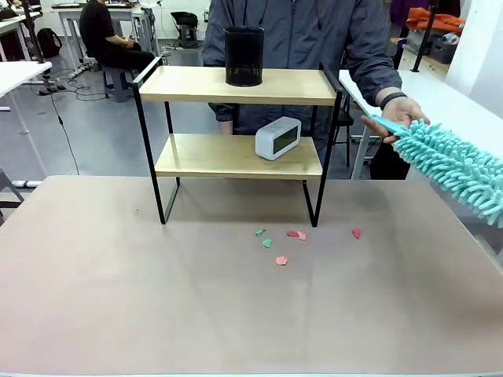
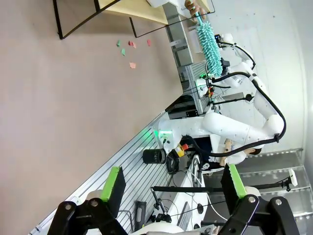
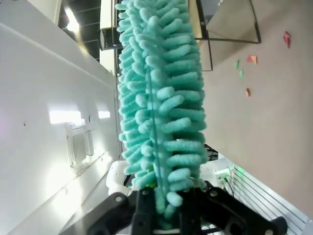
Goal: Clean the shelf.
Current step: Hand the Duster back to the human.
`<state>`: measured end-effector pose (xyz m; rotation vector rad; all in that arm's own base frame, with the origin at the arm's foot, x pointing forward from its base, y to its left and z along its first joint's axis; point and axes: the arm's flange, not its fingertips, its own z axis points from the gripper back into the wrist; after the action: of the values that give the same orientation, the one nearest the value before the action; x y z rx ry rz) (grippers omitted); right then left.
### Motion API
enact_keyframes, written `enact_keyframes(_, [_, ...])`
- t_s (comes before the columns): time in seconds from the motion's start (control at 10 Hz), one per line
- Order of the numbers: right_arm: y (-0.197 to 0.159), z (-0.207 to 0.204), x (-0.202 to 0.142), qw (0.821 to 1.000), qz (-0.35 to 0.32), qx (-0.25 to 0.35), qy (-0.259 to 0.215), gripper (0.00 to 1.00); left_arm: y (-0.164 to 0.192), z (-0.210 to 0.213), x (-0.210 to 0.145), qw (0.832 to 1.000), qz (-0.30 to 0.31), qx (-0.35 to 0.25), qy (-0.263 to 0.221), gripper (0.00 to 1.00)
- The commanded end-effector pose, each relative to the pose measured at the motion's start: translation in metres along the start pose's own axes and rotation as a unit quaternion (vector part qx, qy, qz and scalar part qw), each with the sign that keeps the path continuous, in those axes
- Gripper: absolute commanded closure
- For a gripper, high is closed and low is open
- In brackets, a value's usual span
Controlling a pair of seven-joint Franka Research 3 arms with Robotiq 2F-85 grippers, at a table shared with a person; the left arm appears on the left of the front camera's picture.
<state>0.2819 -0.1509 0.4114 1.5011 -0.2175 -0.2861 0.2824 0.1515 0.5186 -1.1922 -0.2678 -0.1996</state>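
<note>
Front view. The shelf, a two-tier rack with a thin black frame and two light wooden boards, stands on the far half of the brown table. A black mesh pen holder sits on the upper board; a white digital clock rests on the lower board, towards its right end. Small red, pink and green paper scraps lie scattered on the table just in front of the shelf. Behind the shelf stands a person whose hand grips the thin end of a turquoise chenille duster, which slopes down to the picture's right edge.

Left wrist view. The left gripper shows its two green-padded fingers spread wide apart with nothing between them. Beyond them lie the table, the scraps and a corner of the shelf; farther off, the right arm carries the duster.

Right wrist view. The right gripper has its fingers pressed together on the base of the duster, whose fluffy head rises along the picture's middle. The shelf and the scraps appear at upper right.
</note>
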Motion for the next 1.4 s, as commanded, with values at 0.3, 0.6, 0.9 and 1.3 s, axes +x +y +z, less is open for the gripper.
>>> enact_keyframes(0.3, [-0.006, -0.032, -0.019, 1.000, -0.016, -0.001, -0.009, 1.00, 0.002, 0.003, -0.004, 1.000, -0.010, 0.001, 0.004, 0.00])
enact_keyframes(0.6, [-0.005, -0.034, -0.016, 1.000, -0.007, 0.009, -0.003, 0.27, 0.002, 0.003, -0.004, 1.000, -0.010, 0.001, 0.004, 0.00])
enact_keyframes(0.9, [-0.007, -0.034, -0.019, 1.000, -0.011, 0.007, -0.002, 0.00, 0.002, 0.003, -0.004, 1.000, -0.010, 0.001, 0.004, 0.00])
enact_keyframes(1.3, [0.015, -0.048, -0.036, 0.999, 0.036, 0.012, 0.028, 0.00, 0.002, 0.003, -0.004, 1.000, -0.010, 0.001, 0.004, 0.00])
